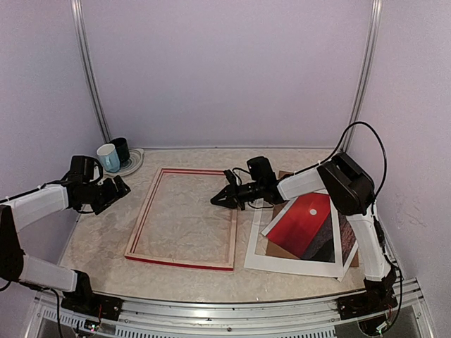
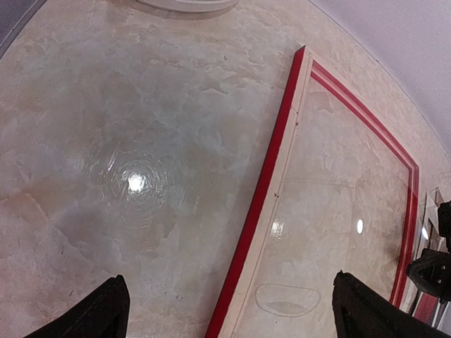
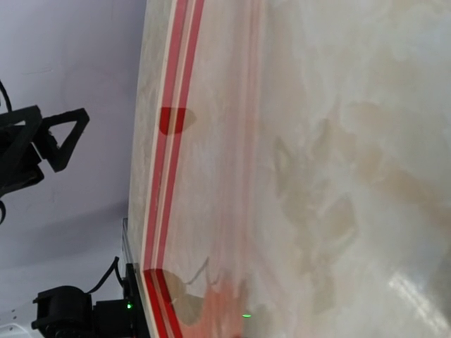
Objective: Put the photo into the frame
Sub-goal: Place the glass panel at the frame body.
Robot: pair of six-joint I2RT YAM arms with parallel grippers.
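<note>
Currently the photo [image 1: 303, 222] lies flat and skewed partly under the white mat [image 1: 282, 264], right of the frame [image 1: 180, 262], not inside it. Expect the thin print to resist pinching: you may drag the mat or the brown backing board [image 1: 278, 248] along with it. The right gripper [image 1: 218, 201], fingers together and empty, sits at the frame's right rail; a careless sweep could shove the frame. The left gripper [image 1: 120, 189] hangs left of the frame, fingers apart.

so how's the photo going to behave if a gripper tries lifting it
The photo looks like a thin sheet, so it would probably bend if lifted by one edge. It lies flat partly under the white mat, leaving little edge to pinch, so sliding it may be easier.
</note>
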